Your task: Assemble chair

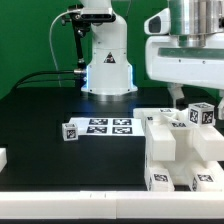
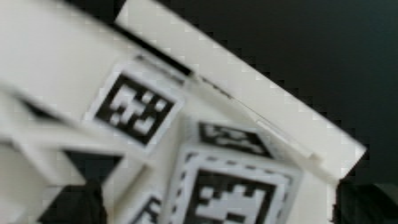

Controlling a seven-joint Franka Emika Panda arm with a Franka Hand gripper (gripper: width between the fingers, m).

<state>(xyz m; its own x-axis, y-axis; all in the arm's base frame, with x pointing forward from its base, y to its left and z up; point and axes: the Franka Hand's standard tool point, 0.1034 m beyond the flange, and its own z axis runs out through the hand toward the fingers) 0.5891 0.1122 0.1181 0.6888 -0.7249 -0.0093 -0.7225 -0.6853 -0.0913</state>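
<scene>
Chair parts (image 1: 180, 150) sit bunched at the near right of the desk (image 1: 40, 110) as the exterior view shows it, chunky white blocks with small black-and-white tags, and that is where the arm is working. The pincer (image 1: 186, 103) hangs just above the cluster, its jaws wide apart and holding nothing; the wrist view is blurred and filled with tagged white pieces (image 2: 160, 110) right up close. Just beside the pincer, a small tagged cube-like piece (image 1: 203, 114) stands atop the cluster. Further out, toward the left, the marker board (image 1: 105, 127) lies flat on the dark desk, with one small loose tagged block (image 1: 69, 131) just beside its left end. Another white piece (image 1: 3, 158) peeks in at the far left edge. Beyond, the robot's base (image 1: 107, 70) stands at the back. As I judge it, several pieces are already stacked or joined, yet the loose parts suggest the chair is not yet finished.
</scene>
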